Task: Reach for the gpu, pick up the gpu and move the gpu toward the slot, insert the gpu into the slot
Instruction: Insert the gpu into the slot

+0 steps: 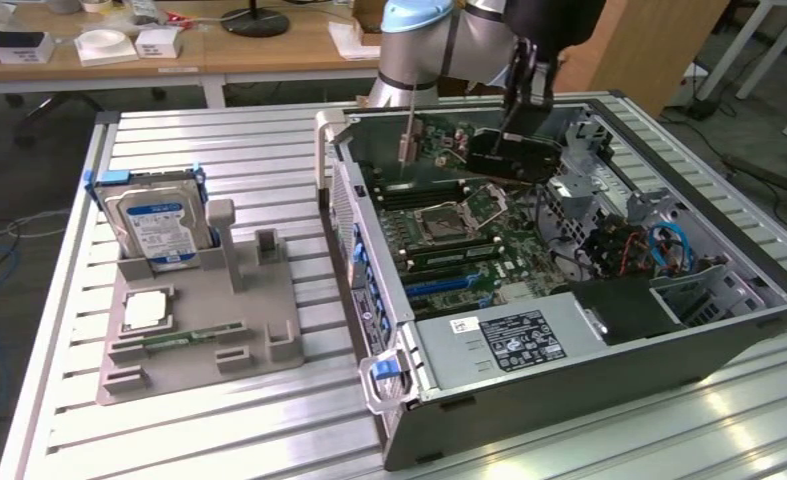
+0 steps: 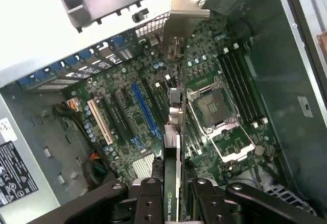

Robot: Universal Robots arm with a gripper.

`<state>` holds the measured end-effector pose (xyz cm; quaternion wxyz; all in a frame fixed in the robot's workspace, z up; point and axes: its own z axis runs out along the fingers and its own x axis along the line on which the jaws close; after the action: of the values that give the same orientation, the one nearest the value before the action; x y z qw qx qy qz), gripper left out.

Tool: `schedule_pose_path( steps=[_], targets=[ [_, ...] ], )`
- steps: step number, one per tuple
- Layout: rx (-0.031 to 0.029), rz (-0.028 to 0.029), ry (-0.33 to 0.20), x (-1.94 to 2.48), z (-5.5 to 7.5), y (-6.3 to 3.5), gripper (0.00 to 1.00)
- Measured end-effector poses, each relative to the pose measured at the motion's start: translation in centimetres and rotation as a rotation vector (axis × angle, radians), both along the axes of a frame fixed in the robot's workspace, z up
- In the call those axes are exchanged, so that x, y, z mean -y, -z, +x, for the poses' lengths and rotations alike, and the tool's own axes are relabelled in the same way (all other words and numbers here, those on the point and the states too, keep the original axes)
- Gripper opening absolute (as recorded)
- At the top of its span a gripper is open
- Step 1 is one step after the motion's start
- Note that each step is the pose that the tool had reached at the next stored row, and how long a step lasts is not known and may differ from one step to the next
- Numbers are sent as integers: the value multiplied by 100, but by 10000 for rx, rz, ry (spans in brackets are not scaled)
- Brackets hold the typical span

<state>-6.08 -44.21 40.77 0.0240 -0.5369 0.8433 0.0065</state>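
My gripper is shut on the gpu, a thin dark card seen edge-on between the two black fingers. Its silver end bracket points toward the case's rear wall. In the exterior view the gripper holds the gpu inside the open computer case, above the motherboard, with the bracket hanging near the rear wall. The card hovers between the blue expansion slot and the CPU socket, apart from the board. That blue slot lies nearer the power supply.
A power supply fills the case's near end, and drive cages with blue cables line its right side. On the exterior view's left, a grey fixture holds a blue-labelled hard drive, a processor chip and a green memory stick.
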Motion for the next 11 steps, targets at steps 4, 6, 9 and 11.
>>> schedule_pose_path(
  steps=[4, 6, 9, 11],
  targets=[
    [30, 0, -736, 0, 0, 26, 26],
    [52, -1, -1096, 0, 0, 38, 26],
    [78, -1, -1633, 0, 0, 60, 26],
    [96, -1, -1973, 0, 0, 75, 26]
  ],
)
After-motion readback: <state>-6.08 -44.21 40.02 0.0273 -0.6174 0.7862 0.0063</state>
